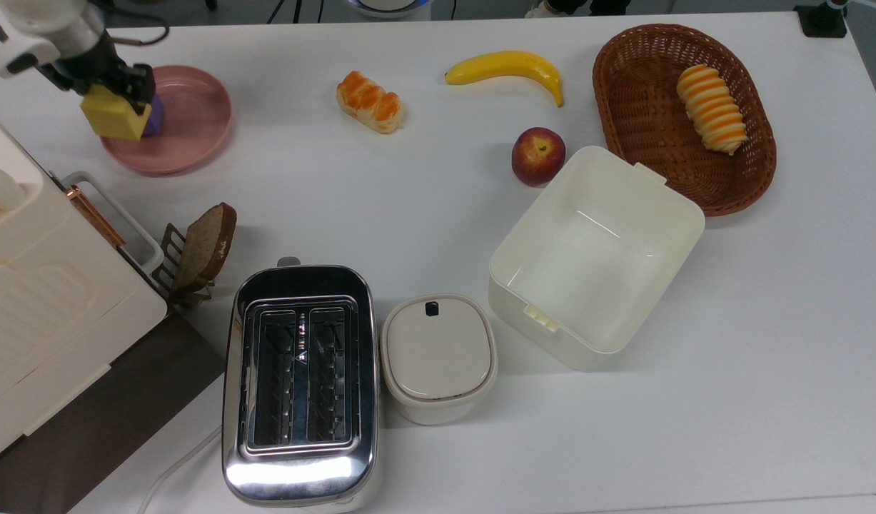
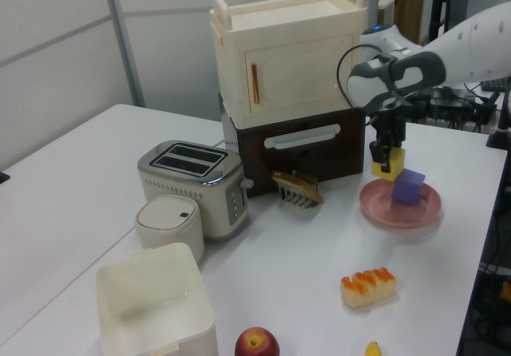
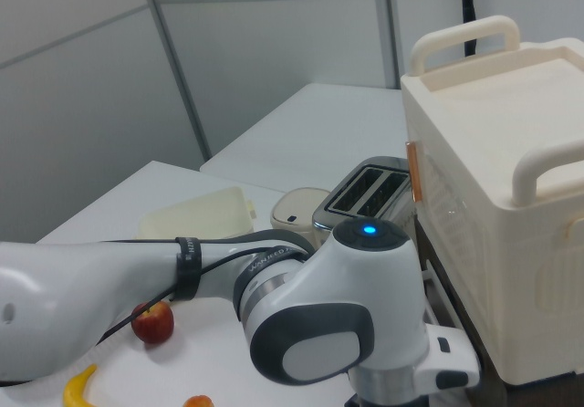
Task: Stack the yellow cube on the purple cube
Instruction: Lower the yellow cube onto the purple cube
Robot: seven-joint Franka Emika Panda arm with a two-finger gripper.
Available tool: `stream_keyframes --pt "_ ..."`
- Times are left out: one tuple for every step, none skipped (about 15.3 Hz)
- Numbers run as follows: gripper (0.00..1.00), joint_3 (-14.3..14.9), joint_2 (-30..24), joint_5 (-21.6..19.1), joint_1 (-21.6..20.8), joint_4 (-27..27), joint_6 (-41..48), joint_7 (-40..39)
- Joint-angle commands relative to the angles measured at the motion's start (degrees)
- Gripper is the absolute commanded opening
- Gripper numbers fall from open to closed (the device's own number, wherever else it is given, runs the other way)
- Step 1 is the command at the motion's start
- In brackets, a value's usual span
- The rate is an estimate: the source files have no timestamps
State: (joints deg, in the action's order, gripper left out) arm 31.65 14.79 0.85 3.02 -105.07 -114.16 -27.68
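Observation:
My gripper [image 1: 113,98] is shut on the yellow cube [image 1: 112,119] at the top view's upper left, over the left part of a pink plate [image 1: 195,121]. The purple cube [image 1: 154,118] sits on that plate, mostly covered by the yellow cube in the top view. In the left view the gripper [image 2: 389,150] holds the yellow cube [image 2: 388,166] slightly above and to the left of the purple cube [image 2: 409,187], their corners close together. I cannot tell whether the cubes touch. The purple cube rests on the plate [image 2: 375,207].
A cream cabinet [image 1: 31,285] stands at the top view's left, close to the plate. A toast rack [image 1: 198,253], toaster [image 1: 298,378], lidded pot [image 1: 438,357] and open box [image 1: 595,257] lie nearer the front. Bread [image 1: 370,101], banana [image 1: 509,68], apple [image 1: 537,155] and a basket [image 1: 623,86] lie to the right.

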Motion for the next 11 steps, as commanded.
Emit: stream_keyframes --pt "0.56 3.24 -3.98 -1.2 -0.39 -1.72 3.68 -6.85" --pt "0.56 3.42 -3.9 -1.21 -0.39 -1.72 3.68 -6.94" --pt "0.56 3.42 -3.72 -1.21 -0.39 -1.72 3.51 -6.95" --pt "0.57 3.42 -3.63 -1.21 -0.56 -1.72 3.42 -6.6" --pt "0.57 3.42 -3.55 -1.47 -0.74 -1.63 3.42 -6.33" --pt "0.57 3.42 -3.54 -2.08 -0.83 -1.63 3.33 -6.33" --pt "0.57 3.42 -3.46 -2.52 -0.91 -1.63 3.24 -6.33" --pt "0.57 3.42 -3.46 -2.7 -0.91 -1.63 3.24 -6.24" --pt "0.57 3.42 -3.37 -2.7 -0.91 -1.63 3.24 -6.24" --pt "0.58 3.42 -3.46 -2.7 -0.91 -1.72 3.33 -6.42" --pt "0.58 3.42 -3.46 -2.7 -0.91 -1.72 3.42 -6.68"
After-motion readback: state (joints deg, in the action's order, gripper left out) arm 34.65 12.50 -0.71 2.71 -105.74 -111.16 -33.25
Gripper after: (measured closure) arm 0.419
